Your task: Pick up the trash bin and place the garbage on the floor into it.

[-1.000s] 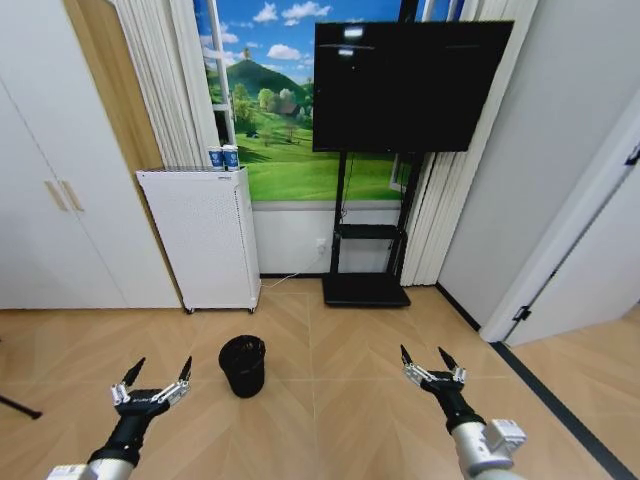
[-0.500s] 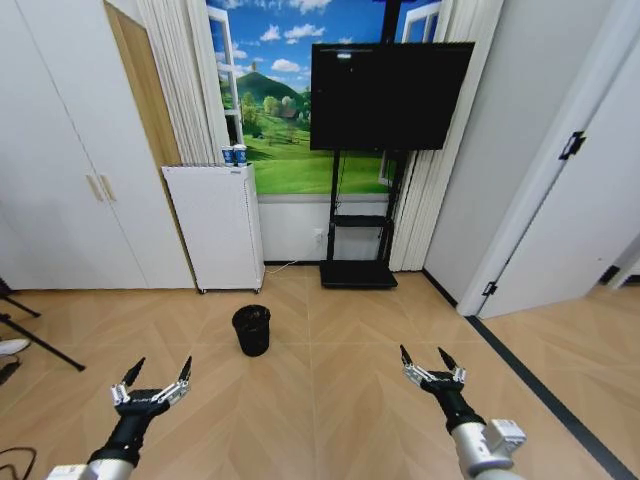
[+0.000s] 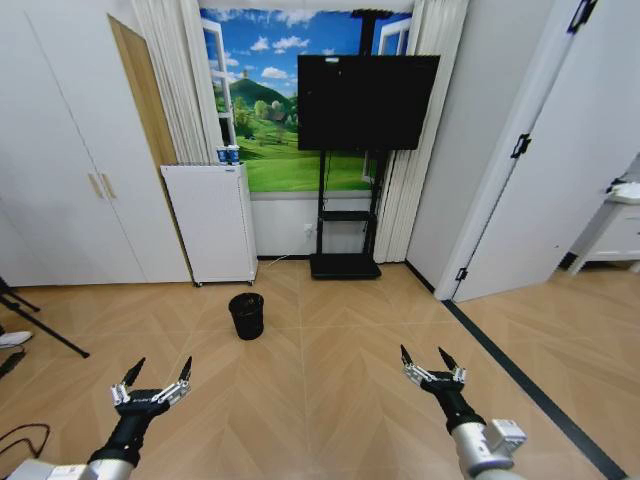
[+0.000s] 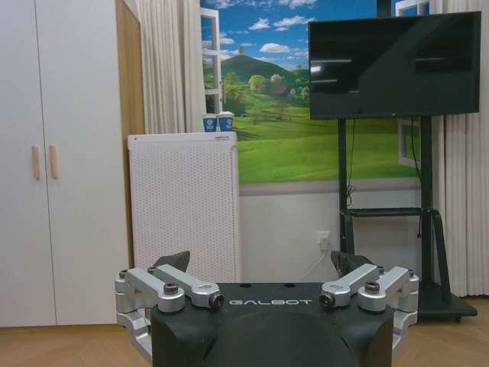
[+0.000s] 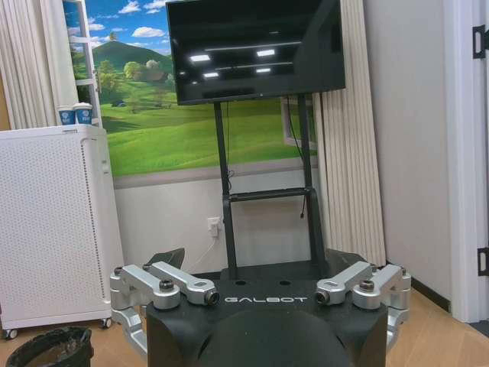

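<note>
The trash bin (image 3: 246, 315), small, round and black with a liner bag, stands on the wood floor well ahead of me, a little left of centre. Its rim (image 5: 50, 355) also shows in the right wrist view. My left gripper (image 3: 158, 372) hangs open low on the left, far short of the bin, with nothing between its fingers. On the right my right gripper (image 3: 429, 357) is held the same way, open and bare. Each wrist view shows its own gripper spread open: the left gripper (image 4: 263, 264) and the right gripper (image 5: 256, 260). The garbage is out of view.
A tall white perforated appliance (image 3: 210, 225) with blue-and-white cups (image 3: 229, 155) stands behind the bin. A TV on a black stand (image 3: 345, 266) is by the window wall. A tripod leg (image 3: 45, 335) and a cable (image 3: 25, 440) lie at the left. Doors line the right.
The whole picture has shifted: the camera has pulled back, so the bin looks smaller and farther and more of the room's right side shows. Both arms hold the same pose.
</note>
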Robot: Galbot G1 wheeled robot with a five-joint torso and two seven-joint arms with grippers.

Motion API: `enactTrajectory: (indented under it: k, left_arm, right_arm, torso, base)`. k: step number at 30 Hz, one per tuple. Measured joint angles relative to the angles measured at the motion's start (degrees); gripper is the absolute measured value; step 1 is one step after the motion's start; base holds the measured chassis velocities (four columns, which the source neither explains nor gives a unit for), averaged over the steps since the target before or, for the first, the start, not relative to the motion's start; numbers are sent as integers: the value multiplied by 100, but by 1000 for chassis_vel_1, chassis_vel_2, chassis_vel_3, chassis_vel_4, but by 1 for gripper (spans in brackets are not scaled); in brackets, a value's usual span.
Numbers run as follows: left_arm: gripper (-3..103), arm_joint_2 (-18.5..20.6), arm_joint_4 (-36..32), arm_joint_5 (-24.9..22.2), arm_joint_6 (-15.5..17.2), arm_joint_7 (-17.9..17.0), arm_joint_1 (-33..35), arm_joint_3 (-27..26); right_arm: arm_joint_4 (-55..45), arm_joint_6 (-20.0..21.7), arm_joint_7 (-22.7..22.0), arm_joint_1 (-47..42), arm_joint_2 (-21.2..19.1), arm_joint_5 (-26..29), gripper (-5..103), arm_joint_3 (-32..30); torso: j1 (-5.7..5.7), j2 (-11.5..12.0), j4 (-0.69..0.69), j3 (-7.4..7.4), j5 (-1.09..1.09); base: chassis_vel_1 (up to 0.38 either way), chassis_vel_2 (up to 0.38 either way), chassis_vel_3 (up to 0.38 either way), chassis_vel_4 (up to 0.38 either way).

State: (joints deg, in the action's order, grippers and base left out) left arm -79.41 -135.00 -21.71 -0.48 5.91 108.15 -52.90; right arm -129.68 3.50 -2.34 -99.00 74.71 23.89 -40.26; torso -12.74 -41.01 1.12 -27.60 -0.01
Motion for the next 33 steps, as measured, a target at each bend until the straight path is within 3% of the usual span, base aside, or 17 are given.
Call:
enactTrajectory:
  k: [33]
  left_arm:
    - [100,0,0,0,0,0,1,0]
  right_arm:
    - [0,0,0,-2,0,0,100,0]
  torso:
    - [4,-2,2,2,1]
  base:
    - [-4,9,5,-5]
